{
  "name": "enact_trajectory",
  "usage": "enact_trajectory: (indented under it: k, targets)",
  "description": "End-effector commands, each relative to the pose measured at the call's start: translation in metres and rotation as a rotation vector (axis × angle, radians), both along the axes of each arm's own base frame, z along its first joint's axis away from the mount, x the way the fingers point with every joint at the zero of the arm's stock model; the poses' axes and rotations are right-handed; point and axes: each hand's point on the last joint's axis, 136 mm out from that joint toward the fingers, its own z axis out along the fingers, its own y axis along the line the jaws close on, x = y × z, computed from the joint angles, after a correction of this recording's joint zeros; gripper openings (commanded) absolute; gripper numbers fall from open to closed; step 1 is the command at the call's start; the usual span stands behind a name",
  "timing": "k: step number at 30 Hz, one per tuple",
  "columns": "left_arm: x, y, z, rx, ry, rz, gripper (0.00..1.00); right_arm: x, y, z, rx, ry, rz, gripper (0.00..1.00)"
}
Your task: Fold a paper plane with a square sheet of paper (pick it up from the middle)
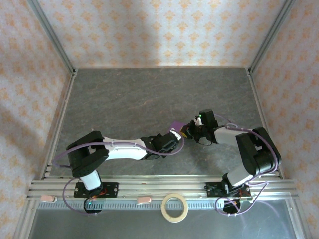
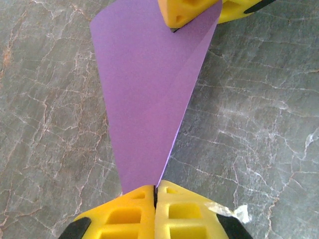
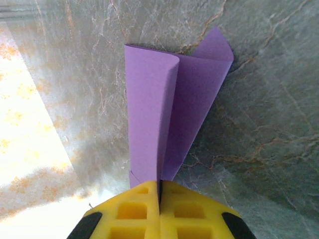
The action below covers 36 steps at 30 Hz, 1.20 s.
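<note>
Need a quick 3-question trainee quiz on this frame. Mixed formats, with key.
1. True or false: the paper is a flat, unfolded square.
2. Which gripper is shut on it? A. left only B. right only C. both
3. Short answer: what is the tan object at the near edge in the top view?

Key
1. False. The right wrist view shows folded layers.
2. C. The left gripper pinches the narrow end and the right gripper pinches the opposite end.
3. The tape ring.
</note>
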Motion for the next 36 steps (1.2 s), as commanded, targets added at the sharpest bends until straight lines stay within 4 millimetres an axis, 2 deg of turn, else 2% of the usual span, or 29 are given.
enact_trajectory:
  k: [1, 4, 9, 13, 22, 26, 32, 36]
  targets:
    - [0.0014, 0.005, -0.003, 0.044, -0.018, 0.007, 0.14, 0.0063, 0.0051, 0.0083, 0.021, -0.025, 0.006, 0.0]
    - [0.0017, 0.0052, -0.0036, 0.048, -0.019, 0.006, 0.16, 0.0059, 0.0051, 0.0079, 0.02, -0.023, 0.007, 0.0]
    - [0.0017, 0.0048, -0.0042, 0.045, -0.02, 0.004, 0.11, 0.0065, 0.0053, 0.0087, 0.02, -0.025, 0.008, 0.0]
    - [0.0017, 0.0052, -0.0055, 0.048, -0.019, 0.005, 0.12, 0.0062, 0.0057, 0.0087, 0.02, -0.024, 0.01, 0.0]
    - [0.0023, 0.0053, -0.0082, 0.057, -0.018, 0.003, 0.13, 0.0073, 0.0064, 0.0094, 0.022, -0.026, 0.012, 0.0]
    - [0.0028, 0.0054, -0.0109, 0.067, -0.017, 0.003, 0.18, 0.0068, 0.006, 0.0091, 0.022, -0.025, 0.012, 0.0]
    - [0.0023, 0.003, -0.0073, 0.044, -0.019, -0.001, 0.07, 0.0061, 0.006, 0.0081, 0.023, -0.023, 0.012, 0.0]
    - [0.0015, 0.0004, -0.0073, 0.038, -0.012, -0.009, 0.04, 0.0052, 0.0059, 0.0069, 0.022, -0.021, 0.012, 0.0]
